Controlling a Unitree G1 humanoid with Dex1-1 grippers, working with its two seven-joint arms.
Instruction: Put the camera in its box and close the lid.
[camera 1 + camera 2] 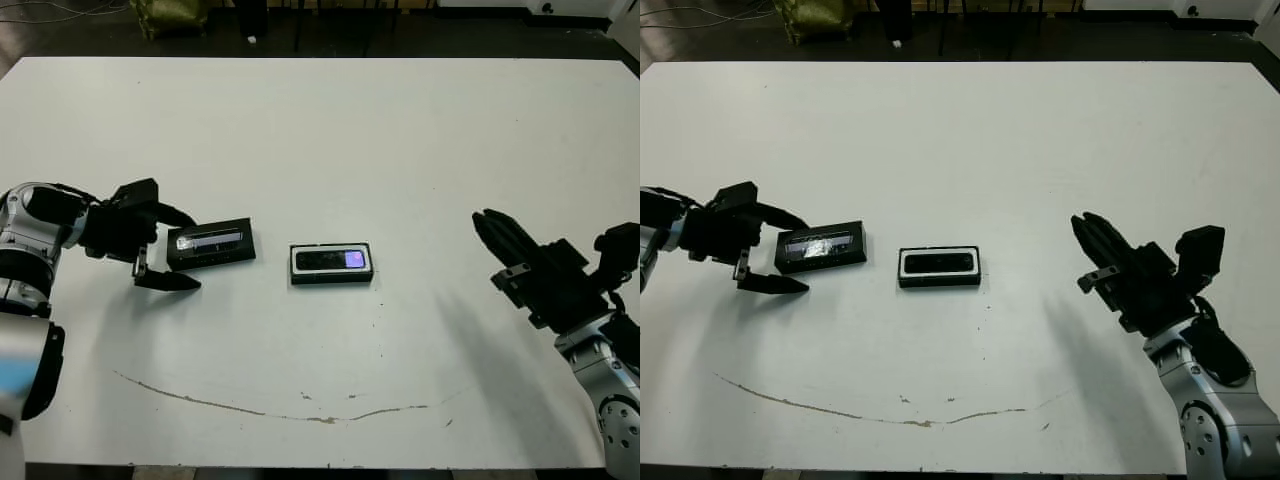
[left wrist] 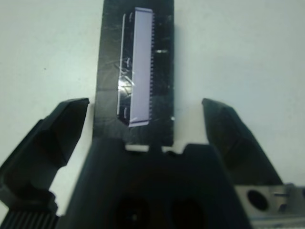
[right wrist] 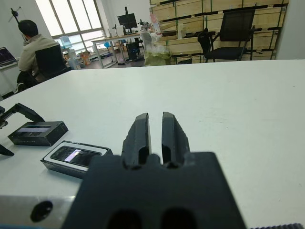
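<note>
The box [image 1: 331, 277], a shallow black tray with a white lining, sits at the table's middle. The camera [image 1: 329, 260] lies inside it, its purple glint at the right end. The lid [image 1: 210, 243], black with a silvery stripe, lies flat on the table left of the box. My left gripper [image 1: 195, 252] is open, its fingers [image 2: 52, 138] on either side of the lid's left end without touching it. My right gripper [image 1: 493, 232] hovers far right of the box, shut with nothing in it. The right wrist view shows the box [image 3: 57, 164] and lid [image 3: 38, 132] off to the left.
A thin brown mark [image 1: 280, 412] curves across the table near its front edge. Beyond the far edge are a seated person [image 3: 33, 47], office chairs [image 3: 228, 33] and desks. Bare white table lies between the box and my right gripper.
</note>
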